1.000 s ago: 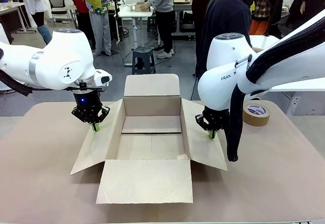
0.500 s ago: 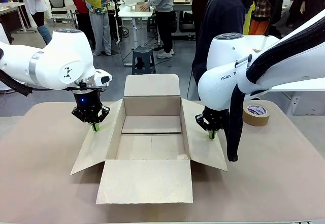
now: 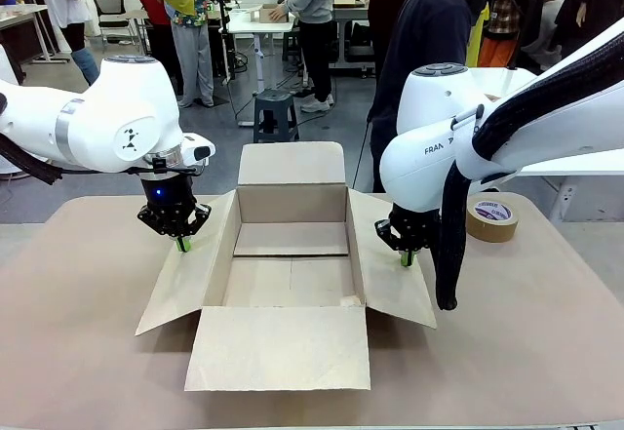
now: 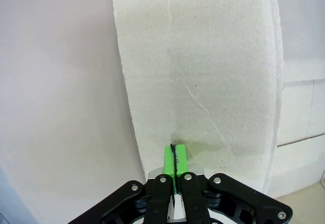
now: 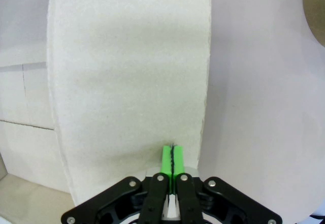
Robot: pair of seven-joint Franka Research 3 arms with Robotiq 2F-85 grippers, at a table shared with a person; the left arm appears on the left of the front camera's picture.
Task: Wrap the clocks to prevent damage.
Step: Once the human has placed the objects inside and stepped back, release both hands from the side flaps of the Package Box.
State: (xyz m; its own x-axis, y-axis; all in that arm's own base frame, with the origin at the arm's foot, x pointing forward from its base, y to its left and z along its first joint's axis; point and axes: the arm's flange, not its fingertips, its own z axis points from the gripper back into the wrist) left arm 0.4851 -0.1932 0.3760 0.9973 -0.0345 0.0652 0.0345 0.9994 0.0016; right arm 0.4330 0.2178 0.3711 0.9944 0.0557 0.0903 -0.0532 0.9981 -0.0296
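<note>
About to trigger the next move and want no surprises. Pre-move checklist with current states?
1. Box open, all four flaps out: ok.
2. Box inside bare: ok.
3. Left hand shut, tip over left flap: ok.
4. Right hand shut, tip over right flap: ok.
5. Tips actually pressing the flaps down: cannot tell.
6. Tape on the table, apart from the box: ok.
</note>
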